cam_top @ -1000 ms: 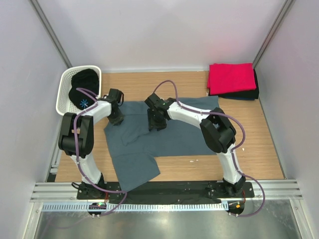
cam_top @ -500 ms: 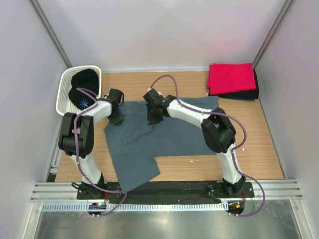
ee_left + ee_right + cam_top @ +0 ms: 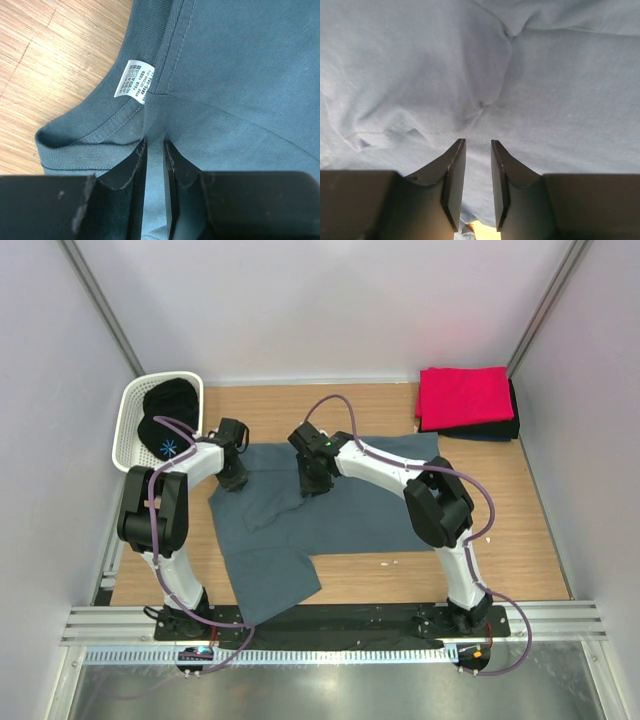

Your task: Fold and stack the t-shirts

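Writing shows in only one place: a white care label [image 3: 135,78] sewn inside the collar [image 3: 85,136] of the blue-grey shirt [image 3: 345,520], with print too small to read. A pale blue star-shaped print [image 3: 168,447] marks the black cloth [image 3: 172,400] heaped in the white basket [image 3: 124,430] at the far left corner.

The left gripper [image 3: 155,145] is at the shirt's far left corner, just beside the collar. Its fingers [image 3: 129,172] are drawn close and pinch a raised fold of the blue-grey cloth between them. The right gripper [image 3: 477,142] is down over the middle of the shirt. Its fingers [image 3: 452,172] stand a narrow gap apart, with the tips at the cloth and nothing plainly clamped; a sliver of wood shows through the gap.

The blue-grey shirt lies spread and rumpled across the middle of the table [image 3: 525,525], its near left part reaching over the table's near edge. The red shirt [image 3: 465,395] lies folded on a dark shirt [image 3: 500,430] in the far right corner, right next to the spread one's far right corner. Walls close in on both sides and behind.
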### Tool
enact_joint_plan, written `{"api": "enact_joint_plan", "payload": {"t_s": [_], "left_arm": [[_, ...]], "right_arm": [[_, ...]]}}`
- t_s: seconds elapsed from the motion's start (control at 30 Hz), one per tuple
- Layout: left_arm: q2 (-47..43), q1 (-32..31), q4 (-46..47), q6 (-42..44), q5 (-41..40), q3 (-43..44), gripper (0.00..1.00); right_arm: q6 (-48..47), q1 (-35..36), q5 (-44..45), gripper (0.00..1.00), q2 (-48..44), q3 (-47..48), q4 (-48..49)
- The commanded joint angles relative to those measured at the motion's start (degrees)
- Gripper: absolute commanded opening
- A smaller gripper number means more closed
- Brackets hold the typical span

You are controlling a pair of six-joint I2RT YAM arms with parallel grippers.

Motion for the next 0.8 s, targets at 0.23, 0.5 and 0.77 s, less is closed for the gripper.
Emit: {"api": "enact_joint_plan", "payload": {"t_s": [0.23,0.5,0.77], "left_arm": [[0.7,-0.1,-1.8,0.7,-2.1,0.2,0.20],[1.0,-0.1,-2.0,0.7,-2.3,0.3,0.20],[0.9,-0.1,-2.1,0.7,-2.4,0.2,0.20]], "right_arm": [[0.2,1.1,-1.8,0.34,2.5,3.1,3.8],[0.0,1.4,-0.7,0.34,4.7,4.2,2.8],[-0.7,1.3,0.8,0.01,4.3,6.7,1.1]]}}
